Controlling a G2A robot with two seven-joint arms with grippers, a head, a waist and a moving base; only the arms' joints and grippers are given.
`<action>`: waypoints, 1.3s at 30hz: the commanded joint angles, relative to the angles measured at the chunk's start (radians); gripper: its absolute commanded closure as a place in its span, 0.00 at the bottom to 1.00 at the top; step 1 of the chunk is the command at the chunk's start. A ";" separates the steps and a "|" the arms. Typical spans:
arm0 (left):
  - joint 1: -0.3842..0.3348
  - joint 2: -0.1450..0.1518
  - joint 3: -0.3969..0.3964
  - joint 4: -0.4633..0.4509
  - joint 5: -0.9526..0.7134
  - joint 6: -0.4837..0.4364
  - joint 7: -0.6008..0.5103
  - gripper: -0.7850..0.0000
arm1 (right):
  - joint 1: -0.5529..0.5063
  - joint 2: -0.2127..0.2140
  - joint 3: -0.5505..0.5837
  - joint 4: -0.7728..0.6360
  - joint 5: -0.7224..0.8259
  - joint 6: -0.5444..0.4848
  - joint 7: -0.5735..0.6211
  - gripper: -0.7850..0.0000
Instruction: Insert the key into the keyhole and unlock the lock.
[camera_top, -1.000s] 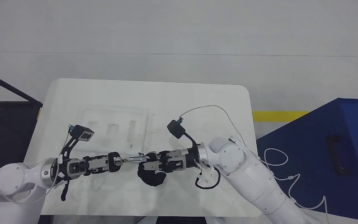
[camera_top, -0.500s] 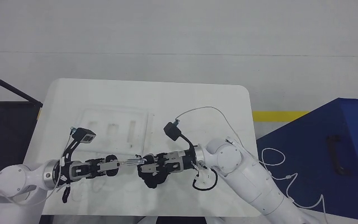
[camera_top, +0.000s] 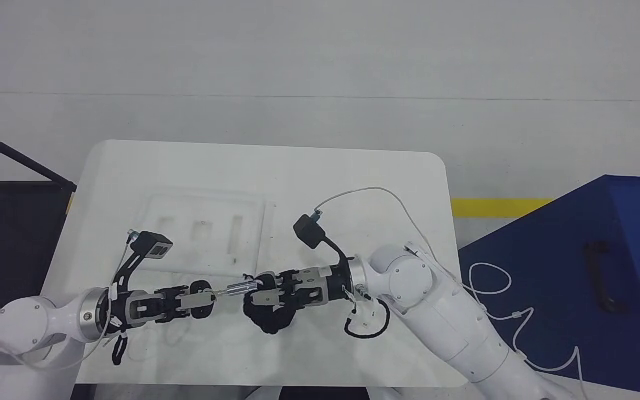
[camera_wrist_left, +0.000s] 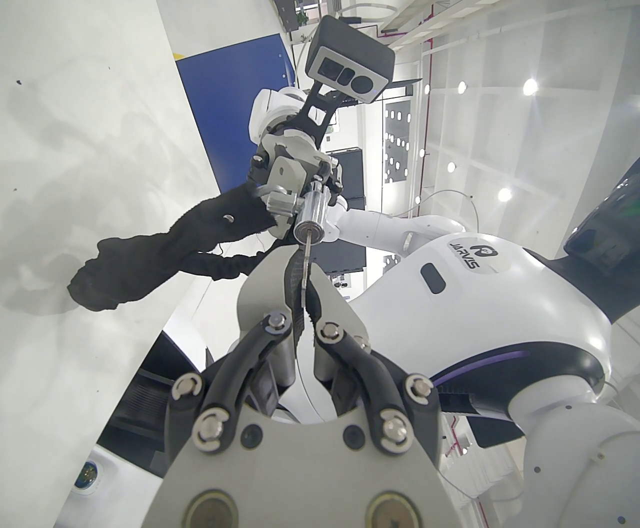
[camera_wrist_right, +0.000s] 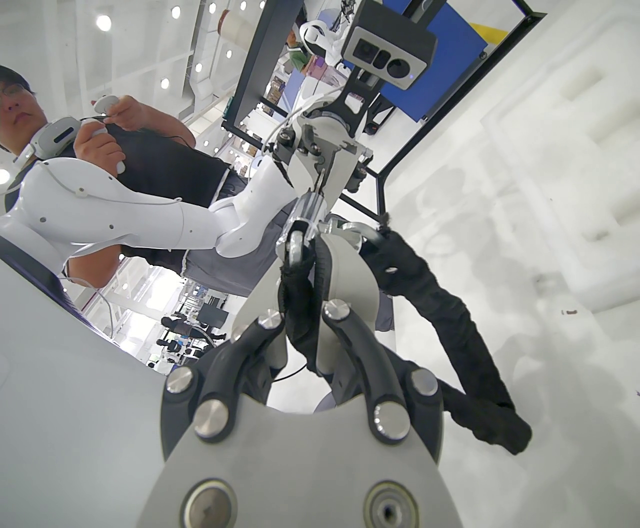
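**Key (camera_wrist_left: 304, 255) at keyhole (camera_wrist_left: 307, 233), turn not yet made**

Blade of the key is pinched flat between the closed fingers of the left hand (camera_wrist_left: 301, 280) and points straight at the lock (camera_wrist_left: 312, 218). The tip meets the keyhole in the lock's round silver face. Most of the blade stands outside, and how deep the tip sits cannot be told.

The lock is clamped in the right hand (camera_wrist_right: 304, 260), which is closed on it together with the black cable (camera_wrist_right: 450, 320). The rest of the cable hangs below toward the desk (camera_top: 350, 190).

Both items are held in the air over the near part of the desk, the two hands facing each other and just apart.

Judged progress: pickup and alignment are done. Full insertion, the turn and the release of the lock remain.
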 joint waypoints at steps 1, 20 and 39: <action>0.000 0.000 0.000 0.000 0.000 0.000 0.000 1.00 | 0.000 0.000 0.000 0.000 0.000 0.000 0.000 1.00; 0.000 0.000 0.000 0.000 0.000 0.000 0.000 1.00 | 0.000 0.000 0.000 0.000 0.000 0.000 0.000 1.00; -0.009 -0.003 0.010 -0.015 0.028 -0.039 0.052 1.00 | -0.022 0.002 0.003 -0.025 -0.006 0.032 -0.019 1.00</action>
